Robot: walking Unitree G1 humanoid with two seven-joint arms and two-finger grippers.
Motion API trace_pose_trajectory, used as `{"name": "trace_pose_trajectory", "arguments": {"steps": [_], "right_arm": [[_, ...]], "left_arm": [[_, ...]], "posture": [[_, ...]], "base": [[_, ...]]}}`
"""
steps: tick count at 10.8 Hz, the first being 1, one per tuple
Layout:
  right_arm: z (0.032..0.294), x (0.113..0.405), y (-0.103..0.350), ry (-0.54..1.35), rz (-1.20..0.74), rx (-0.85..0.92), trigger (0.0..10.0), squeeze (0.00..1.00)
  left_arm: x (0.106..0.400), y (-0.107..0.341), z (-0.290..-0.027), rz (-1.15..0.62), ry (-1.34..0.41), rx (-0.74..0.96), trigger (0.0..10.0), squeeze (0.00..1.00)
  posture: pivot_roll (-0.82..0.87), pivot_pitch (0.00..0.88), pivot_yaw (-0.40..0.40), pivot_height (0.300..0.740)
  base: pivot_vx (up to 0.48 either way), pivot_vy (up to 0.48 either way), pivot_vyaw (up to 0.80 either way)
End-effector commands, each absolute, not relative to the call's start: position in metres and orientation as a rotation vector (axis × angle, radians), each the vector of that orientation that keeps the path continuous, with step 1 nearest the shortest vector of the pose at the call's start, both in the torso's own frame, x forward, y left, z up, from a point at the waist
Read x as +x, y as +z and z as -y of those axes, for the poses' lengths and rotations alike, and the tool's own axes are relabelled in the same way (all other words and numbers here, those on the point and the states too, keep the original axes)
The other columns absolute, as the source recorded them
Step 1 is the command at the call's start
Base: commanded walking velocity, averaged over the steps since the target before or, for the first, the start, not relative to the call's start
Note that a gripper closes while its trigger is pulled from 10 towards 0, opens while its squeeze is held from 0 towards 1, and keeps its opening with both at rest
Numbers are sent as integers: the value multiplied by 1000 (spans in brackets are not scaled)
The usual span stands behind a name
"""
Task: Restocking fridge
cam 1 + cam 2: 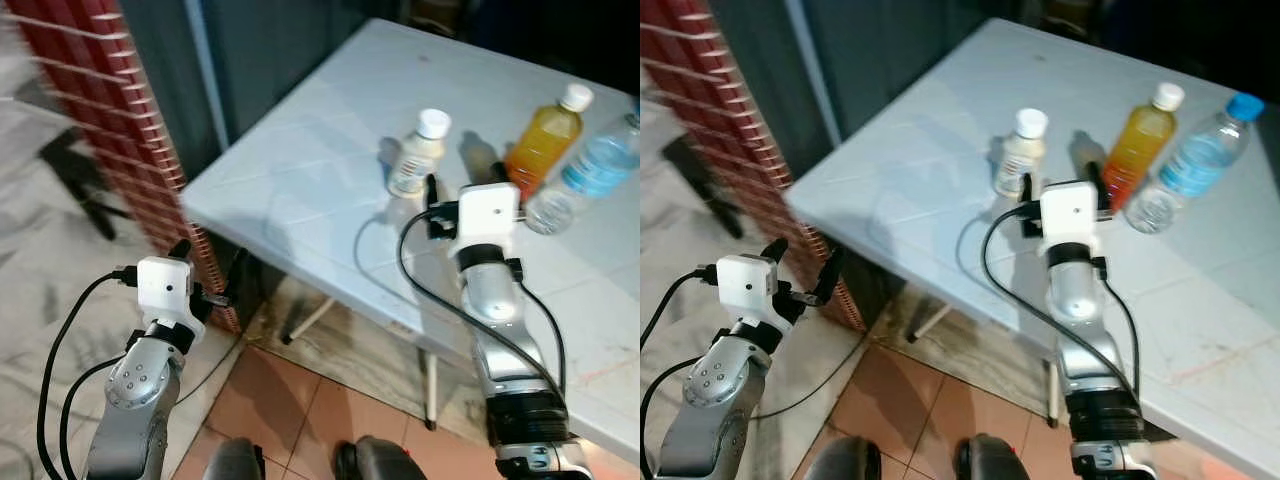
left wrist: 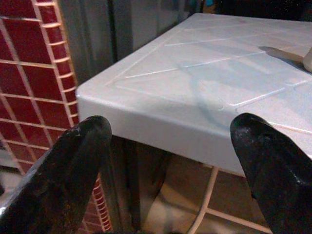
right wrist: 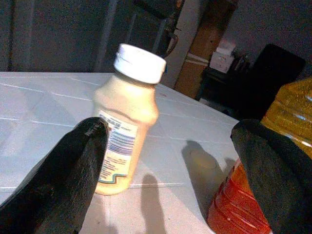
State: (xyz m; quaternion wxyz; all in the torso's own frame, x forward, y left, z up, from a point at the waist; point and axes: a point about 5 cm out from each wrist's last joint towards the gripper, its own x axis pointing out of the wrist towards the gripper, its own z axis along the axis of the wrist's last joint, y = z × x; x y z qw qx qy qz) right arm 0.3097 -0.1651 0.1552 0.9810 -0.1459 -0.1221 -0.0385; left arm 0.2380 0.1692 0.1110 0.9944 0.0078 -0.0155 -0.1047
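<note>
Right wrist view: my right gripper (image 3: pixel 168 170), fingers spread, hovers btwn cream bottle (image 3: pixel 127 122) and orange bottle (image 3: pixel 263 170) on table (image 1: pixel 300 170). Pickup step; next, I center on one. Left gripper (image 2: pixel 170 165) idle, released.

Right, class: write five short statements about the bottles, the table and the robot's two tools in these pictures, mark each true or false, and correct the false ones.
1. Three bottles stand on the white table. True.
2. The cream bottle has a blue cap. False: its cap is white; the clear water bottle has the blue cap.
3. The right tool is open, between the cream bottle and the orange juice bottle. True.
4. The left tool grips a bottle. False: it is open and holds nothing, beside the table's corner.
5. The orange juice bottle lies on its side. False: it stands upright.
</note>
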Motion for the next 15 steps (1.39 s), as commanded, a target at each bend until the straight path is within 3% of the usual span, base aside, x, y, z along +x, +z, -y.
{"name": "trace_pose_trajectory", "arguments": {"steps": [1, 11, 13, 15], "right_arm": [[169, 309, 157, -91, 246, -299, 10000, 0], [169, 309, 157, -91, 246, -299, 10000, 0], [154, 297, 134, 46, 151, -137, 10000, 0], [152, 299, 137, 32, 159, -153, 10000, 0]], "left_arm": [[237, 110, -170, 22, -211, 21, 10000, 0], [237, 110, -170, 22, -211, 21, 10000, 0], [242, 112, -170, 38, -167, 8, 10000, 0], [242, 112, -169, 36, -169, 10, 10000, 0]], "posture": [[39, 126, -10, 740], [39, 126, -10, 740], [35, 131, -5, 740], [36, 131, -5, 740]], "base": [[0, 0, 0], [0, 0, 0], [0, 0, 0], [0, 0, 0]]}}
